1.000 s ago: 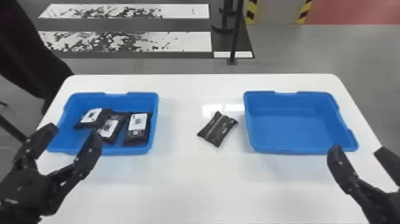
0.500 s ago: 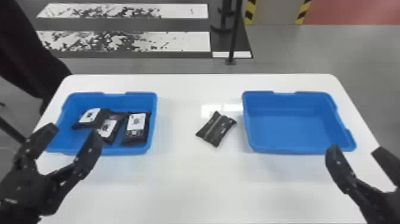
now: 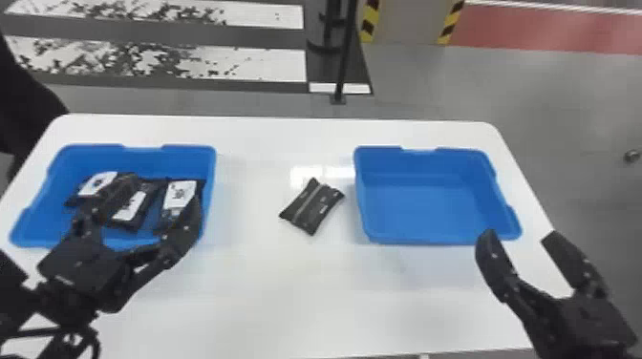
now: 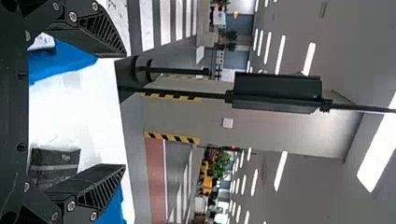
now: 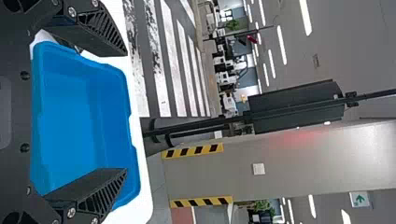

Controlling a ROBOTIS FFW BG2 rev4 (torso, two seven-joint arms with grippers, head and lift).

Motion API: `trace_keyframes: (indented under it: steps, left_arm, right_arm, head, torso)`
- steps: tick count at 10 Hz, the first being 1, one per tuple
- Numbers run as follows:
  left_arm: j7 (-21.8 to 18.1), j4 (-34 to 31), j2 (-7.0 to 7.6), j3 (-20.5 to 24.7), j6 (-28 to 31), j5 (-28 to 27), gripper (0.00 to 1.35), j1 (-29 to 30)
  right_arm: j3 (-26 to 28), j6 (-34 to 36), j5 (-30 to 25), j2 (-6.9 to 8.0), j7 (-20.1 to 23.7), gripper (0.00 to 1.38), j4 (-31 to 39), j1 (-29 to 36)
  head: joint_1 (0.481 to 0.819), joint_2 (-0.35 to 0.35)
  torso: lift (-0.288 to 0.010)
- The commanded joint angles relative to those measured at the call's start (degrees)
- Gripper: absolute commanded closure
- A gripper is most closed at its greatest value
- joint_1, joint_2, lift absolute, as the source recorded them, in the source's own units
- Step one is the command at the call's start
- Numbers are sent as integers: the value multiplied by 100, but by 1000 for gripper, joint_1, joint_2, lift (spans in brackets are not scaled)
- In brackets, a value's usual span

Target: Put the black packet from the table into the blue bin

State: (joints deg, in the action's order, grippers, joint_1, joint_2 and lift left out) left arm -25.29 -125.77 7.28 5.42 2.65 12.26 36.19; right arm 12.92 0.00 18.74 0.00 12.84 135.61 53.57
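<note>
The black packet (image 3: 311, 206) lies flat on the white table between two blue bins. Left of it is a blue bin (image 3: 45, 210) holding several black packets with white labels; the right blue bin (image 3: 420, 205) has nothing in it. My left gripper (image 3: 142, 208) is open over the left bin's near part, left of the lone packet. By the right bin's near right corner, my right gripper (image 3: 520, 238) stands open. In the left wrist view, the left gripper (image 4: 123, 111) has the packet (image 4: 55, 163) beside one finger. The right gripper (image 5: 125, 112) faces the blue bin (image 5: 70, 116).
The white table (image 3: 267, 296) has rounded far corners. A black pole (image 3: 345, 52) stands on the floor behind it. Bare tabletop lies between the lone packet and the left bin, and along the near side.
My left gripper has moved right, over the left bin's near part. The head view has shifted, so the table and bins sit farther left in it. Both grippers remain open.
</note>
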Motion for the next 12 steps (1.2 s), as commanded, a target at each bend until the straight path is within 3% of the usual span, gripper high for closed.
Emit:
trace_keyframes:
  steps: [1, 4, 8, 12]
  left_arm:
    - [-222, 519, 11, -302, 128, -312, 194, -694]
    - [-697, 1293, -51, -965, 381, -1067, 194, -1763]
    - [-916, 2530, -218, -1730, 480, -2141, 194, -2845]
    - [-916, 3950, -314, -2804, 522, -2506, 188, -3872]
  right_arm:
    - [-12, 0, 0, 5, 8, 133, -26, -28]
    - [-80, 0, -23, 5, -1, 133, -111, -126]
    - [-80, 0, -34, 5, 16, 133, -167, -197]
    - [-58, 0, -46, 5, 96, 133, -265, -323]
  head:
    - [695, -147]
    - [695, -217]
    - [695, -316]
    - [695, -350]
  torso:
    - [-110]
    - [-110]
    - [-110]
    - [-110]
